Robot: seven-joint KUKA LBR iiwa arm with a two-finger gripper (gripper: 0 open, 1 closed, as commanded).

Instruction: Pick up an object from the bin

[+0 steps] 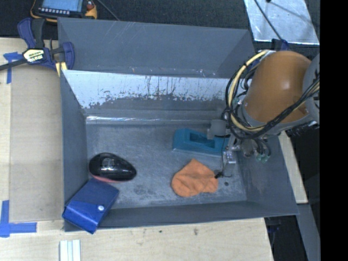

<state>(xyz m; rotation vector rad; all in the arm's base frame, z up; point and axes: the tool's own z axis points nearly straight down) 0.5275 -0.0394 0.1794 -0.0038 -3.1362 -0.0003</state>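
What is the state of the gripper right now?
Gripper: cannot be told whether open or closed; it is at the right edge of the orange crumpled soft lump.

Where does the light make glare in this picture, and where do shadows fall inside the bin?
In the camera view, a pale band of glare runs across the bin's back wall. A small highlight sits on top of the black computer mouse. The floor looks somewhat darker on the right under the arm, around the gripper beside the orange cloth.
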